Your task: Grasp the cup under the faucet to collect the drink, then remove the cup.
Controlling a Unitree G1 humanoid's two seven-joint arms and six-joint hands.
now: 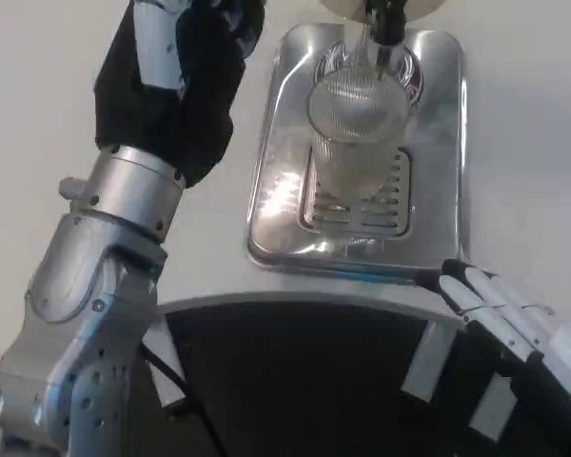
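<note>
Lower right: right hand [500, 305], fingers straight, holding nothing. Upright cup [354, 143] top centre on drip tray [438, 190] beneath faucet [385, 19]. Left hand [186, 57] upper left, fingers' state unclear.

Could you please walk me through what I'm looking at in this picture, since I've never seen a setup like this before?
This is one picture from a camera on a humanoid robot's head or chest, looking down at a white table. The silver forearm on the picture's left is the robot's left arm; its hand, mostly black and white here, is raised beside the metal tray and holds nothing I can see, though its fingers are hard to make out. The right hand rests low at the table's edge, fingers stretched out, holding nothing. On the tray's grate stands a clear ribbed cup, directly under a dark faucet. Neither hand touches the cup.
</note>
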